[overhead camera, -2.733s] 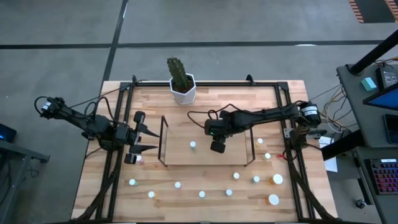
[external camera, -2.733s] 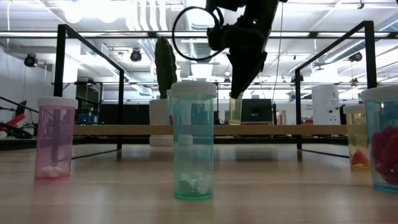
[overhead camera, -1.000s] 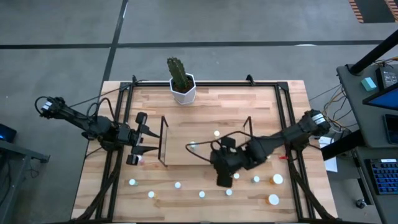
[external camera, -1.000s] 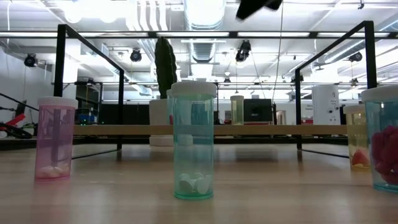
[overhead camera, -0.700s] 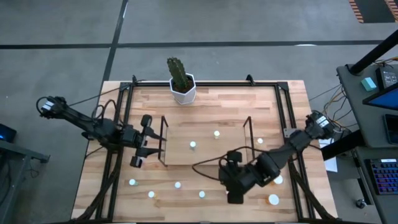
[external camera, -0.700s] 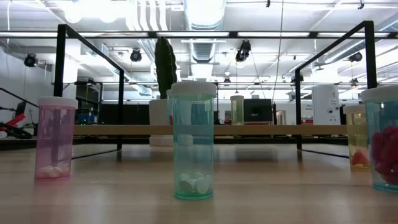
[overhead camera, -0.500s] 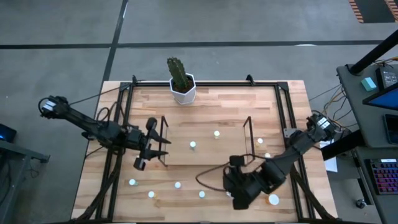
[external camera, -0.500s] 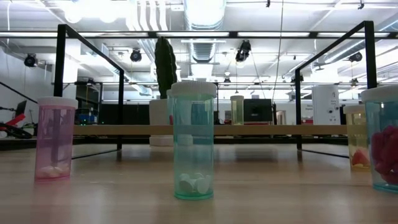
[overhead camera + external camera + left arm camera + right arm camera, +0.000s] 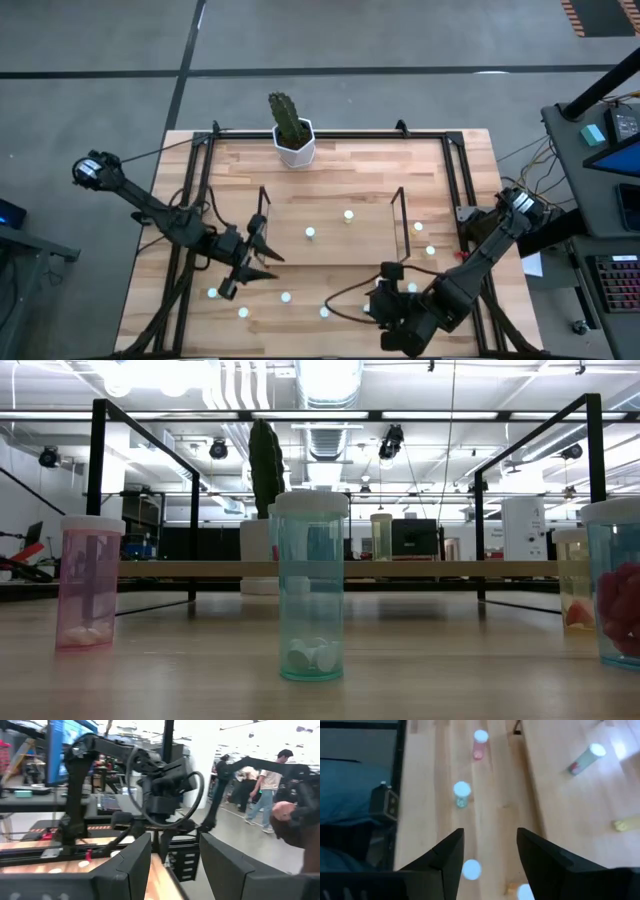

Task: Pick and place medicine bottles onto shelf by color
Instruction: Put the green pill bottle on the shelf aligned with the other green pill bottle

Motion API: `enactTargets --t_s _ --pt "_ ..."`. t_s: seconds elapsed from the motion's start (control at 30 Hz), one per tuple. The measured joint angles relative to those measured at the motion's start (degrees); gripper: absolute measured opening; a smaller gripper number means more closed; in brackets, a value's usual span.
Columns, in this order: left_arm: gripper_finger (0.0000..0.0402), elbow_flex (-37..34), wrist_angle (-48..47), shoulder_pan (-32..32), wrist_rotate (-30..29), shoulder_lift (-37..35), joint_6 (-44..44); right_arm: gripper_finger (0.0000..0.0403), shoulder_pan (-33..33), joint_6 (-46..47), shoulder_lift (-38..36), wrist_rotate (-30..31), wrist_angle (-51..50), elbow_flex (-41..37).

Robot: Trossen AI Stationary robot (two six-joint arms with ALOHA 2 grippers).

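Observation:
Small medicine bottles with white caps stand about the table. Two stand on the shelf (image 9: 330,250), a wire rack with a light wood base: one (image 9: 311,233) and a yellowish one (image 9: 348,214), which also shows in the low view (image 9: 381,536). A green bottle (image 9: 311,585) and a pink one (image 9: 88,585) stand near the front edge. My left gripper (image 9: 268,260) is open and empty by the shelf's near left corner. My right gripper (image 9: 388,322) is open and empty, above the near row of bottles; its wrist view looks down on a green bottle (image 9: 461,792) and a pink one (image 9: 479,742).
A cactus in a white pot (image 9: 293,135) stands at the far edge. A black frame (image 9: 196,180) runs along the table's sides. More bottles stand to the right of the shelf (image 9: 417,227) and at the near left (image 9: 212,293). People stand in the room beyond.
My right gripper has gone from over the shelf toward the table's near edge, open and empty. My left gripper has gone toward the near edge and a little right, to the shelf's near left corner. The yellowish bottle that my right gripper held now stands on the shelf. The other bottles have stayed where they were.

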Motion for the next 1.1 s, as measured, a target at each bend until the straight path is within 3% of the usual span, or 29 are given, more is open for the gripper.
enactTargets --t_s 0.37,0.7,1.1 --pt "0.0153 4.60 0.48 -6.90 -0.02 6.88 0.02 0.0247 0.74 -0.44 6.74 -0.30 4.69 -0.11" --pt "0.0153 4.25 6.34 -11.35 -4.91 12.68 0.29 0.0251 -0.50 -6.49 15.66 2.61 16.68 -0.13" --pt "0.0153 4.23 11.01 -13.12 -5.72 16.89 0.53 0.0250 -2.96 -13.55 22.74 8.83 27.98 -0.13"
